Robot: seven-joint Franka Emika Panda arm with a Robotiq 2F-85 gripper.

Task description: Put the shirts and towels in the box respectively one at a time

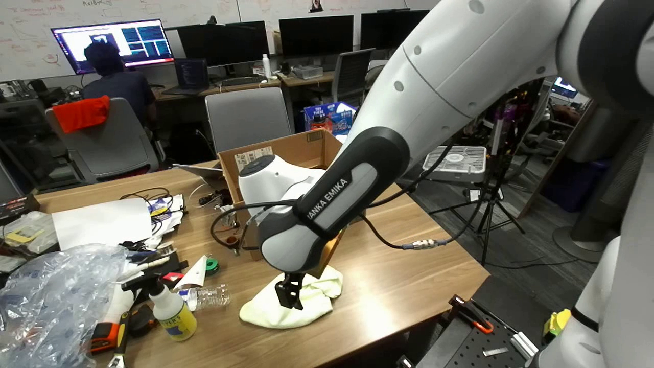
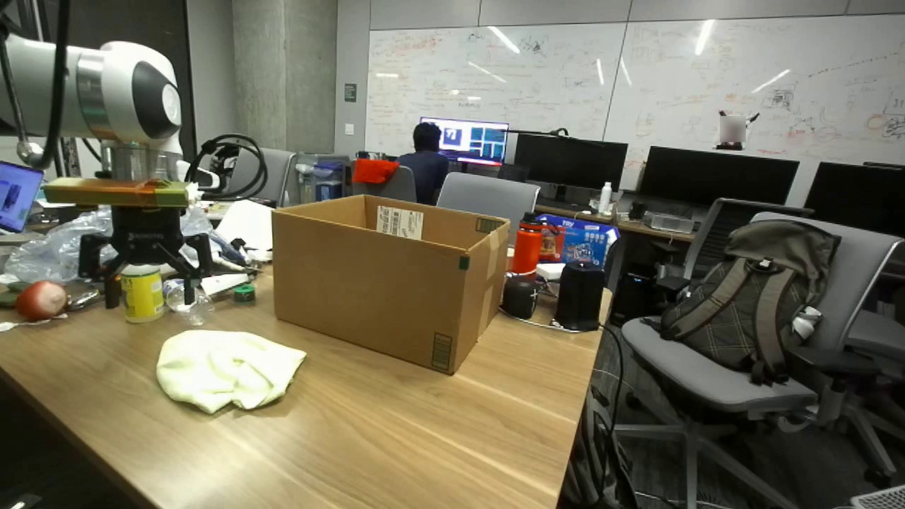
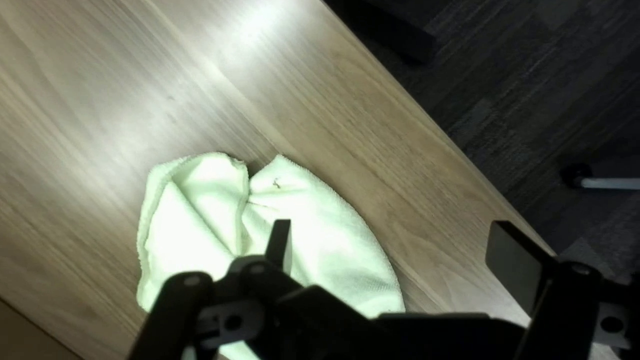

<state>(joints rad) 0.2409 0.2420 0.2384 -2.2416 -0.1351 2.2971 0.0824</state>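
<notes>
Lying near the cardboard box (image 2: 371, 283) is fuzzy, crumpled cloth (image 2: 223, 367).

In wrist view, cloth (image 3: 325, 232) partly behind jaws

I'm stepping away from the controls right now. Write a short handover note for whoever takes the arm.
Gripper: open, holding nothing, above the table.
Things: the pale yellow cloth, probably a towel, lies crumpled on the table outside the box, which stands on the same table, open at the top.
Done: can't tell; the box's floor is hidden in all views.
Left: grip the cloth and put it in the box.
</notes>
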